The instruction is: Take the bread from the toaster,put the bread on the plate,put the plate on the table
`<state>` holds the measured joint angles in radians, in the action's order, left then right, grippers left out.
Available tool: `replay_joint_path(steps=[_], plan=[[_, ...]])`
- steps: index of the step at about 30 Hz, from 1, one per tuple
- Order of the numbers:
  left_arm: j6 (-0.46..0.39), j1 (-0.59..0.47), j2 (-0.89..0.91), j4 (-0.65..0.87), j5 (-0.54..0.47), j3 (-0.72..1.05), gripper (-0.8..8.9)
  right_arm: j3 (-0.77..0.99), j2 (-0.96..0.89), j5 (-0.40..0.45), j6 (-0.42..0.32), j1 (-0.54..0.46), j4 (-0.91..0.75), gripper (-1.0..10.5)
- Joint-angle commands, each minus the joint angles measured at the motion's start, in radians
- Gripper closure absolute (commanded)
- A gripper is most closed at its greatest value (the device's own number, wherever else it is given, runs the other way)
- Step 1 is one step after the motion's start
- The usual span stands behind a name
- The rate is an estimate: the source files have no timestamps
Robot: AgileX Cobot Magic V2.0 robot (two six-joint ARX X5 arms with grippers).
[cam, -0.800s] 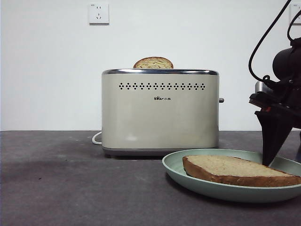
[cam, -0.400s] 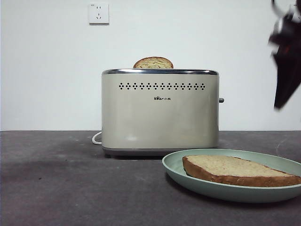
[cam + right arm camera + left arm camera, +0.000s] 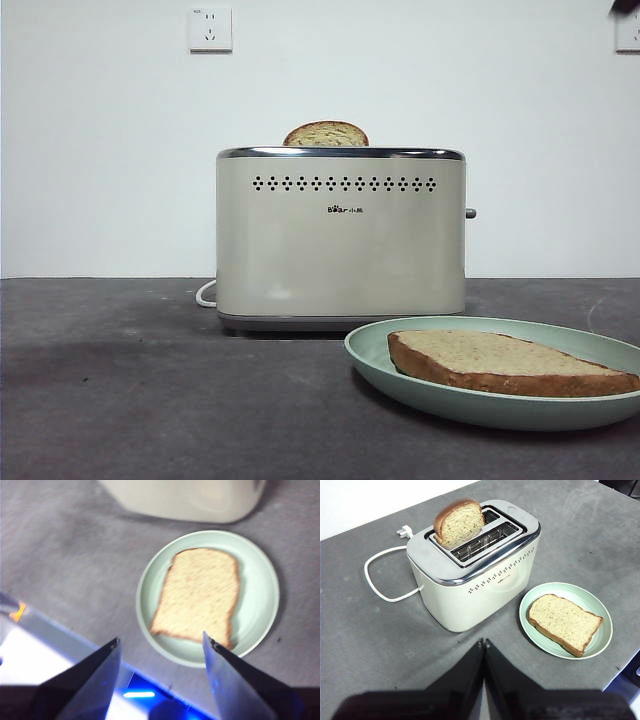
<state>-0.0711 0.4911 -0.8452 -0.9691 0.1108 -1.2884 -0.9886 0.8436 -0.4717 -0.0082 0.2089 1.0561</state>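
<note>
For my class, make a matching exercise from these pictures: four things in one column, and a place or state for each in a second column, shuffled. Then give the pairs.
Things
1. bread
2. domed slice
3. plate
4. left gripper

Places or states
A. standing in the toaster slot
B. jaws shut, holding nothing
C. lying flat on the plate
D. resting on the table

Pairs: 1-C, 2-A, 3-D, 4-B

The toaster (image 3: 340, 240) carries one small dark logo on its cream front, centred just under the row of dot holes. It seems to read "Bear" followed by two tiny characters too small to make out. Nothing else bears readable writing.
</note>
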Motion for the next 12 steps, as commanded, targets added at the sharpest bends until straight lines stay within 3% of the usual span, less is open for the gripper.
replay_joint_path(steps=[1, 4, 6, 12], plan=[[-0.007, -0.002, 0.002, -0.002, 0.002, 0.002, 8.22, 0.006, -0.054, -0.001, -0.013, 0.027, 0.051, 7.5], [-0.007, -0.002, 0.002, -0.005, 0.003, 0.002, 8.22, 0.006, -0.101, -0.002, -0.044, 0.043, 0.112, 8.5], [-0.007, -0.002, 0.002, -0.005, 0.007, 0.002, 8.22, 0.006, -0.121, -0.019, -0.077, 0.045, 0.150, 9.7], [-0.007, -0.002, 0.002, -0.006, 0.054, 0.002, 8.22, 0.006, -0.131, -0.062, -0.097, 0.046, 0.183, 9.6]])
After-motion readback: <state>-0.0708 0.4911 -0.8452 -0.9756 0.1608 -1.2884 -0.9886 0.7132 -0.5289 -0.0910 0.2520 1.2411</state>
